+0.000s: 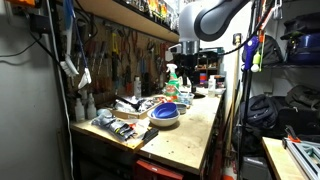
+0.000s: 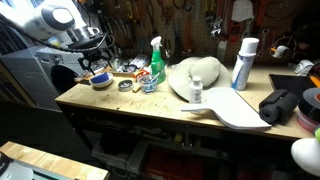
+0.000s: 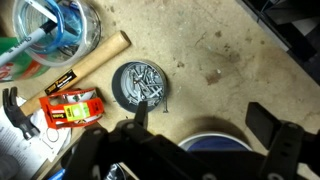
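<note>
My gripper is open and empty, hovering over the wooden workbench. A blue bowl sits right below and between the fingers. It also shows in both exterior views, with the gripper above it. A round dark tin of screws lies just beyond the left finger. A wooden-handled hammer and a red tape dispenser lie to the left of the tin.
A green spray bottle stands near the bowl. A clear jar is at the wrist view's top left. A white hat, white spray can and black bag sit further along the bench. Tools hang on the back wall.
</note>
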{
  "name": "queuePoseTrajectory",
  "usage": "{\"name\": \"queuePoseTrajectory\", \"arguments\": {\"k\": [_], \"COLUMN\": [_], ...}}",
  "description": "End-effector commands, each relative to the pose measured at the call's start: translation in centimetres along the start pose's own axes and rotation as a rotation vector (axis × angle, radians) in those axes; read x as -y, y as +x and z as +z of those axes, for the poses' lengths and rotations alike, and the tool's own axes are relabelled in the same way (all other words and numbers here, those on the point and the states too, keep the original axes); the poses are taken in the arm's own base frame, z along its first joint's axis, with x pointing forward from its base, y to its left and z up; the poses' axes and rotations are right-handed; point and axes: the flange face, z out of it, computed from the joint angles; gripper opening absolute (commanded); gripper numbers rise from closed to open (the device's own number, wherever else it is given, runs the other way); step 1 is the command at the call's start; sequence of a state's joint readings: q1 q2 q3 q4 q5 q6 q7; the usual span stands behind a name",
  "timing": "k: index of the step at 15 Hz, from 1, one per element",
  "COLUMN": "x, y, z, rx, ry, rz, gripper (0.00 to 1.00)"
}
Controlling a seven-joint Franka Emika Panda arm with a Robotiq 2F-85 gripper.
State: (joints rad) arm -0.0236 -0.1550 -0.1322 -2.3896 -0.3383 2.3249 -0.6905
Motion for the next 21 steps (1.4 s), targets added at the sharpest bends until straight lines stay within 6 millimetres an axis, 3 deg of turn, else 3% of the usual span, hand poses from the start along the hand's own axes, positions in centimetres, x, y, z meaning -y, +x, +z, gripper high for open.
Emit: {"name": "queuePoseTrajectory", "arguments": {"k": [1,4,10,11,14,19,20,21], "x": [-1.2,-2.1,-4.0,-3.2,-4.1,-3.9,-4.0,-4.3], "y": [1.9,2.6,3.1,3.1,3.0,4.3,4.3,4.3], "z": [3.0,4.5,4.9,4.8,4.7,6.1,6.4,6.8], "rx": [0.024,0.005,-0.071,-0.058,-0.060,-0.183,-0.190,-0.188], "ry": [0.029,0.111,0.306,0.257,0.279,0.234,0.226,0.212], "rz": [-0.120,-0.185,-0.317,-0.292,-0.305,-0.353,-0.359,-0.362], "gripper": [1.00,1.00,1.00,1.00,1.00,1.00,0.99,0.86]}}
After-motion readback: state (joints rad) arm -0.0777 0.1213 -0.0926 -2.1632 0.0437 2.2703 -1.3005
